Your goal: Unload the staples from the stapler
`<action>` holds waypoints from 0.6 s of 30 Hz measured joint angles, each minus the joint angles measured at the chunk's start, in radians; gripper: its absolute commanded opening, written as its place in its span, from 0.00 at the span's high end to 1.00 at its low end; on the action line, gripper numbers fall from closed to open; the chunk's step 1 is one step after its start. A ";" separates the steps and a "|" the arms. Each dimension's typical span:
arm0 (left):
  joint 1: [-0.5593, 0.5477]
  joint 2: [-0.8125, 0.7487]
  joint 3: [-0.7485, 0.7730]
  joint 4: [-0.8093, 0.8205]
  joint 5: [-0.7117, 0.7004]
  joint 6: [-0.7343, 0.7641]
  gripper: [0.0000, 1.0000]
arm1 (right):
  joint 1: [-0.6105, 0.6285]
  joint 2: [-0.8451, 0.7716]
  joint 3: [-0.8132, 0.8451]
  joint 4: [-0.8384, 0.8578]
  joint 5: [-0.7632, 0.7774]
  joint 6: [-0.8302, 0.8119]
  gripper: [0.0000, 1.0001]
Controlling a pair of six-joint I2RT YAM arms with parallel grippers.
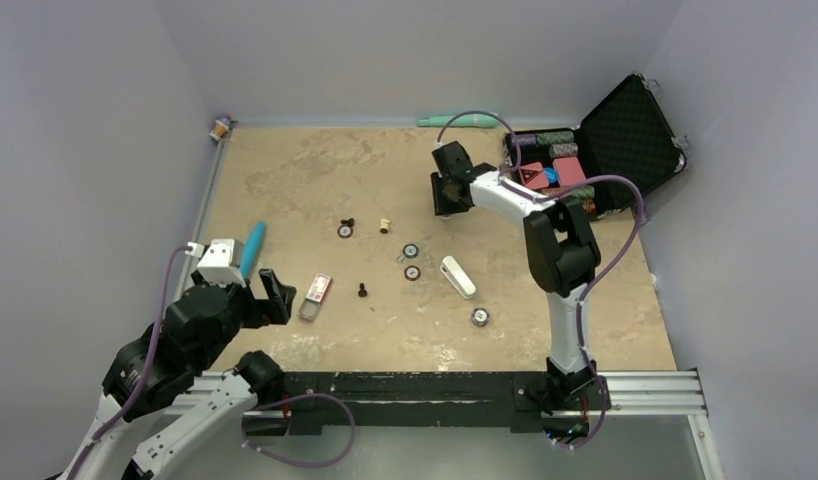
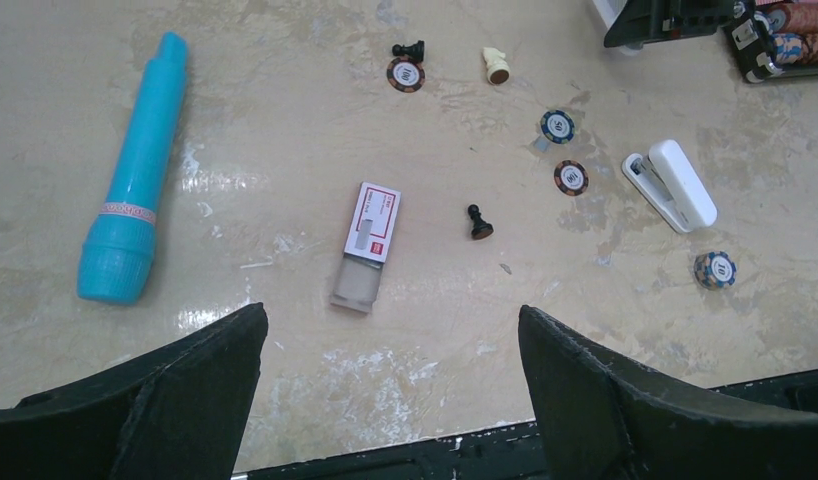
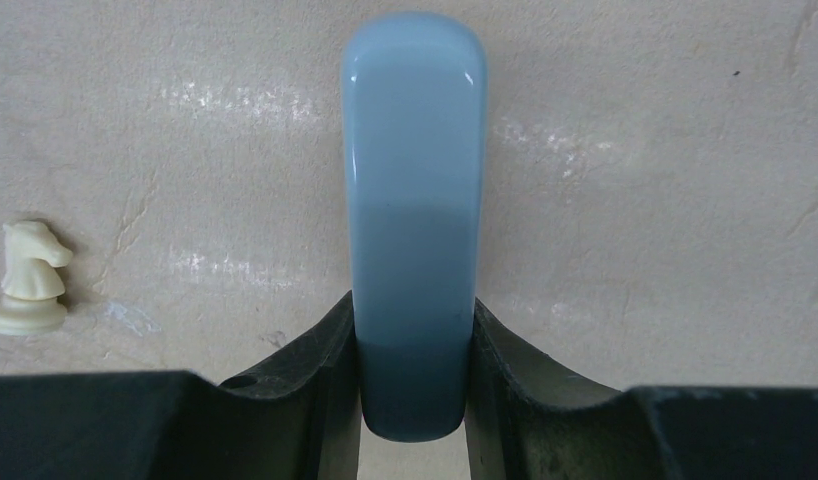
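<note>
My right gripper (image 3: 413, 318) is shut on one end of the pale-blue stapler (image 3: 415, 170), which juts forward just above the tan table. In the top view this gripper (image 1: 449, 193) is at the far middle of the table and hides the stapler. A white stapler lies by itself mid-table, right of centre; it also shows in the left wrist view (image 2: 677, 185). My left gripper (image 1: 272, 297) is open and empty near the front left. In its own view (image 2: 390, 320) the jaws stand wide apart above bare table.
A bright blue tube (image 1: 252, 248) and a small staple box (image 1: 317, 290) lie near the left gripper. Poker chips (image 1: 411, 272) and chess pieces (image 1: 363, 290) are scattered mid-table. A white knight (image 3: 27, 280) lies on its side left of the stapler. An open black case (image 1: 625, 140) is at the far right, and a mint-green stick (image 1: 455, 121) lies at the back edge.
</note>
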 measured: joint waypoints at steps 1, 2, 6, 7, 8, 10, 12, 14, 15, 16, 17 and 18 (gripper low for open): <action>0.000 -0.003 0.000 0.000 -0.001 0.000 0.01 | -0.001 0.010 0.004 0.000 -0.005 -0.002 1.00; 0.000 -0.006 0.000 0.000 -0.002 0.000 0.02 | -0.003 0.020 0.008 -0.002 -0.015 -0.005 1.00; 0.000 -0.008 0.000 0.000 -0.002 0.001 0.02 | -0.006 0.050 0.021 -0.013 -0.024 -0.014 1.00; 0.000 -0.008 0.000 0.000 -0.002 0.002 0.02 | -0.007 0.055 0.023 -0.014 -0.025 -0.014 1.00; 0.000 -0.008 0.000 0.000 -0.002 0.002 0.02 | -0.008 0.058 0.023 -0.013 -0.025 -0.015 1.00; 0.000 -0.008 0.000 0.000 -0.002 0.002 0.01 | -0.008 0.060 0.023 -0.014 -0.026 -0.015 0.99; 0.000 -0.008 0.000 0.000 -0.002 0.003 0.02 | -0.008 0.060 0.023 -0.013 -0.026 -0.015 0.98; 0.000 -0.008 0.000 0.000 -0.002 0.003 0.01 | -0.008 0.060 0.023 -0.013 -0.026 -0.015 0.98; 0.000 -0.008 0.000 0.000 -0.002 0.003 0.01 | -0.008 0.060 0.022 -0.013 -0.026 -0.015 0.98; 0.000 -0.008 0.000 0.000 -0.002 0.003 0.01 | -0.008 0.060 0.021 -0.012 -0.025 -0.015 0.97; 0.000 -0.008 0.000 0.000 -0.002 0.003 0.01 | -0.008 0.058 0.018 -0.010 -0.025 -0.014 0.96; 0.000 -0.008 0.000 0.000 -0.002 0.003 0.02 | -0.008 0.057 0.014 -0.007 -0.024 -0.014 0.96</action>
